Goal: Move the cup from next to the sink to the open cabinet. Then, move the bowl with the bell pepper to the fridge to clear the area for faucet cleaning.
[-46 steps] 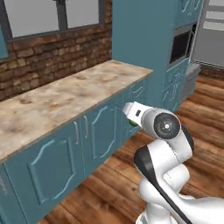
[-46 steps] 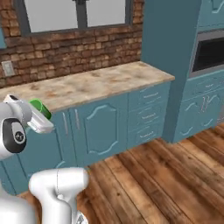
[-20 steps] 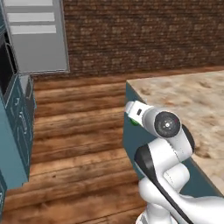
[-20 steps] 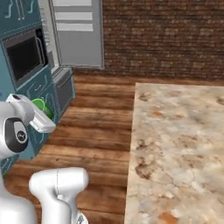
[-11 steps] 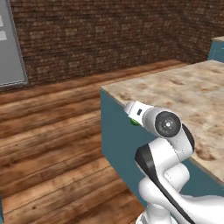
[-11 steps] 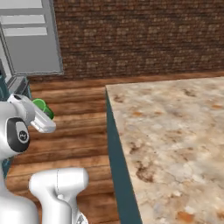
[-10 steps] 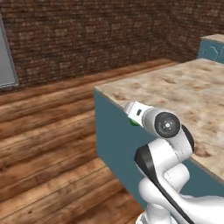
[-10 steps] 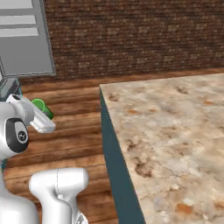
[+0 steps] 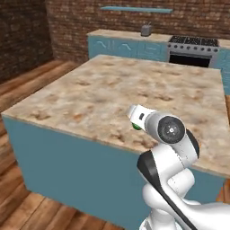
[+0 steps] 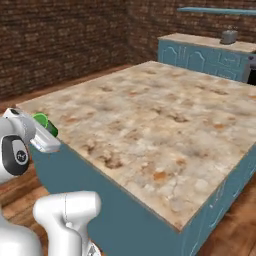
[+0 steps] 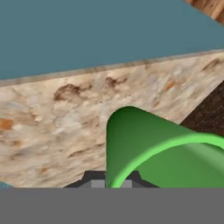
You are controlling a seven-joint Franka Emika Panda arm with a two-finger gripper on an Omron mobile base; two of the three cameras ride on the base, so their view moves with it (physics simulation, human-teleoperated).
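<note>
The gripper [image 11: 111, 177] is clenched on the cup [image 11: 162, 151], which it carries in the air in front of the kitchen island [image 9: 134, 99]. In the hand view the green cup lies at about 5 o'clock, its rim toward the camera. In the left base view a bit of green shows at the hand, near the island's front edge. Beyond the island, to the right, stands a stove [image 9: 194, 47].

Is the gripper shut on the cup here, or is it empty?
Shut on the cup. The hand view has the green tumbler right at the fingertips, and the right base view shows it at the gripper, off any surface.
</note>
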